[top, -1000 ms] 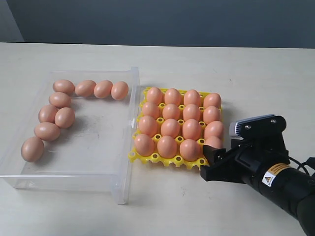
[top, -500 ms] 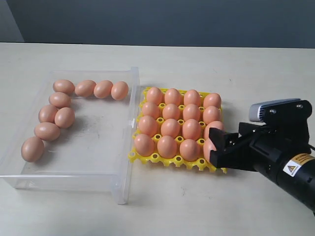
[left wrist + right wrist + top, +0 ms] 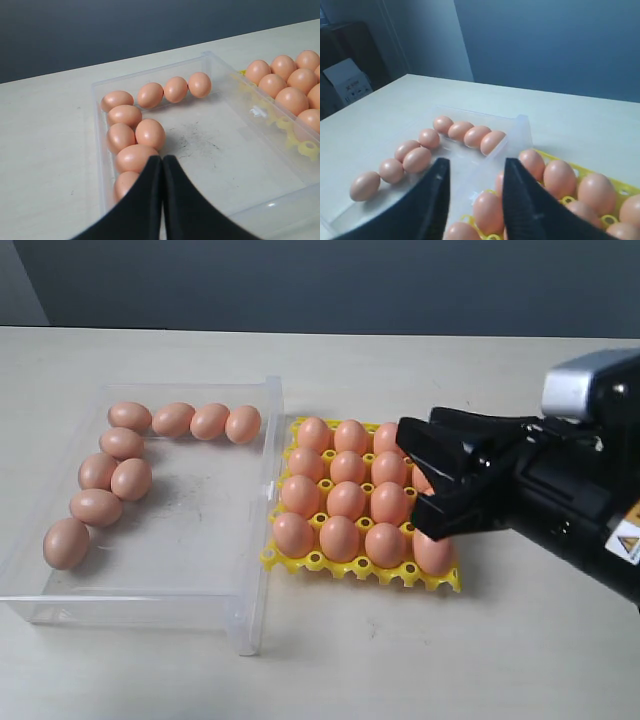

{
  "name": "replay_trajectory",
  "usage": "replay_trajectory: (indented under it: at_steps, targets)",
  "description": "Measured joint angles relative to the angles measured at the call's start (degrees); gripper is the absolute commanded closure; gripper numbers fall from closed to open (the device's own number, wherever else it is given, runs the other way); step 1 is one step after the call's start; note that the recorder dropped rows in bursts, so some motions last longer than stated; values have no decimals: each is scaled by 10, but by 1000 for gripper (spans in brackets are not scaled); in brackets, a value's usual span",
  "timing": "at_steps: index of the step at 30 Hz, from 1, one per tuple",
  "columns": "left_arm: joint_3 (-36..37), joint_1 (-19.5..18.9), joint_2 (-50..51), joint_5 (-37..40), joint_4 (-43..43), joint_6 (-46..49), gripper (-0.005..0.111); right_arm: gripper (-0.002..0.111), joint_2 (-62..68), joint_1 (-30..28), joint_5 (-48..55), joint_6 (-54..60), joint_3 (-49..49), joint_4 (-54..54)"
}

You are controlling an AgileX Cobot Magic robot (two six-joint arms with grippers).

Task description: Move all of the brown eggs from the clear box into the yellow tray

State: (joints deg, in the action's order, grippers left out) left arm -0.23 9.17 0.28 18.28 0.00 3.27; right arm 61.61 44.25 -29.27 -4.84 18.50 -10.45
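The right hand (image 3: 420, 480) is hovering with its two fingers partly open and nothing between them, over the right side of the tray (image 3: 318, 562). Eggs (image 3: 346, 500) are filling every cup that is showing. The tray is sitting on the desk (image 3: 400, 370) just beside the box (image 3: 140, 608). Nine more eggs are lying in the box, four along its far wall and five down its left side. The left hand (image 3: 162, 165) is pinching shut on nothing, with the box in front of it.

A pale tabletop (image 3: 450, 370) meets a dark blue-grey wall (image 3: 330, 280); a white carton (image 3: 347, 80) rests against dark furniture.
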Motion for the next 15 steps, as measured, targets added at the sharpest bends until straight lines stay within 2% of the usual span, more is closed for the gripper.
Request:
replay_trajectory:
  at_steps: [2, 9, 15]
  targets:
    - [0, 0, 0, 0, 0, 0, 106, 109, 10, 0, 45, -10, 39, 12]
    - [0, 0, 0, 0, 0, 0, 106, 109, 89, 7, 117, -22, 164, 55]
    - [0, 0, 0, 0, 0, 0, 106, 109, 200, 52, 121, -24, 246, 90]
